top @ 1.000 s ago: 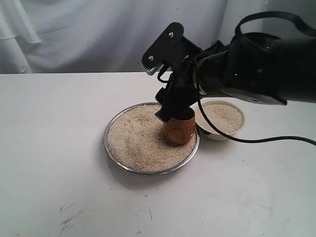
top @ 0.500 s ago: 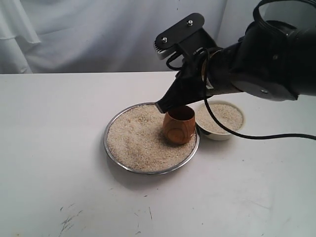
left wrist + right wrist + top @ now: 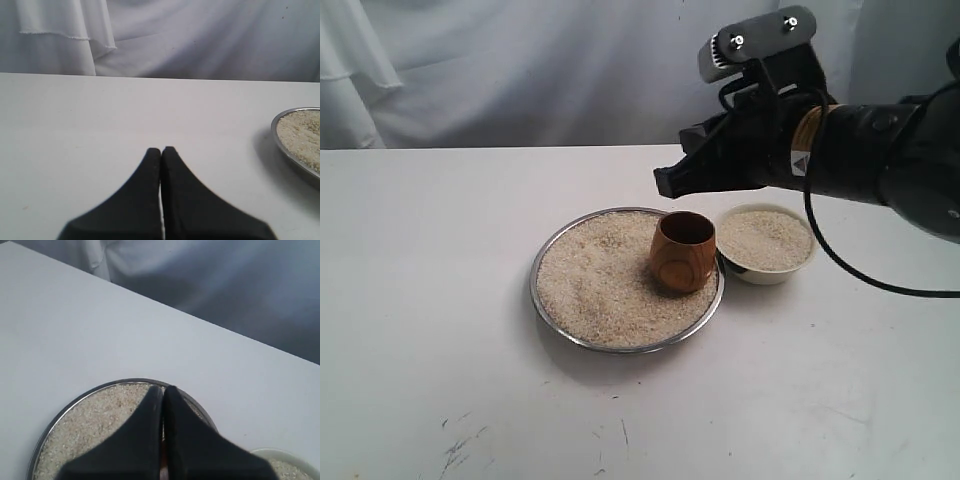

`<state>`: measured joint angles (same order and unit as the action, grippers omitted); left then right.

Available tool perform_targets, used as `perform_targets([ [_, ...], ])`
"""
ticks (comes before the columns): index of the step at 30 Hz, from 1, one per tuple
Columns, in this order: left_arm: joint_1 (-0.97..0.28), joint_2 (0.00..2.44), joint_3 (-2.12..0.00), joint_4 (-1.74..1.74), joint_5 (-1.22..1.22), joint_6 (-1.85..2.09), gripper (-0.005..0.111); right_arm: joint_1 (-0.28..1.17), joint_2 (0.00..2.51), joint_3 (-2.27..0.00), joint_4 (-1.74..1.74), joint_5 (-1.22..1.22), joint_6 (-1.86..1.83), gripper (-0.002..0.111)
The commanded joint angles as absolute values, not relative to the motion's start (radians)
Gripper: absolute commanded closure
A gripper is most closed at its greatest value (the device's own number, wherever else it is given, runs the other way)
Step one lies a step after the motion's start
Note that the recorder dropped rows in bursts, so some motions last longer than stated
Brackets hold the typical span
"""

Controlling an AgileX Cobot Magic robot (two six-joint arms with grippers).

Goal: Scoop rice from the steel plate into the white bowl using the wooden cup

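The wooden cup (image 3: 683, 251) stands upright in the rice (image 3: 595, 280) at the right side of the steel plate (image 3: 535, 285). Touching the plate's right is the white bowl (image 3: 760, 275), which holds rice. My right gripper (image 3: 662, 183) hangs above and just behind the cup, shut and empty, clear of it. In the right wrist view its shut tips (image 3: 163, 388) lie over the far rim of the steel plate (image 3: 55, 417). My left gripper (image 3: 161, 149) is shut over bare table, with the plate's rim (image 3: 276, 137) off to one side. It is out of the exterior view.
A white table (image 3: 440, 300) carries everything, with a white curtain (image 3: 520, 70) behind it. A black cable (image 3: 880, 283) trails from the right arm over the table to the right of the bowl. Small dark scuffs (image 3: 460, 445) mark the table's near left.
My right gripper has let go of the cup's rim, risen up and to the right, and swung level. The cup stays upright in the rice.
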<state>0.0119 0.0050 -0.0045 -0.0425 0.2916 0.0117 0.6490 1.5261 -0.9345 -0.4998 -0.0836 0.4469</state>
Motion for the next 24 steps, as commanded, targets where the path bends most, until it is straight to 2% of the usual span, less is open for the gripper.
perform_targets([
  [1, 0.010, 0.000, 0.000, -0.043, 0.285, 0.009, 0.107, 0.619, 1.523, -0.922, -0.295, -0.128, 0.186, 0.108],
  [6, 0.010, 0.000, 0.000, -0.043, 0.285, 0.009, 0.107, 0.604, 1.557, -0.922, -0.128, -0.020, -0.192, 0.108],
  [9, 0.010, 0.000, 0.000, -0.043, 0.285, 0.009, 0.107, 0.588, 1.564, -0.922, -0.099, 0.054, -0.280, 0.108],
  [16, 0.010, 0.000, 0.000, -0.043, 0.285, 0.009, 0.107, 0.529, 1.587, -0.941, -0.055, 0.225, -0.292, 0.108],
  [24, 0.010, 0.000, 0.000, -0.043, 0.285, 0.009, 0.107, 0.507, 1.698, -1.085, 0.016, 0.360, -0.357, 0.108],
])
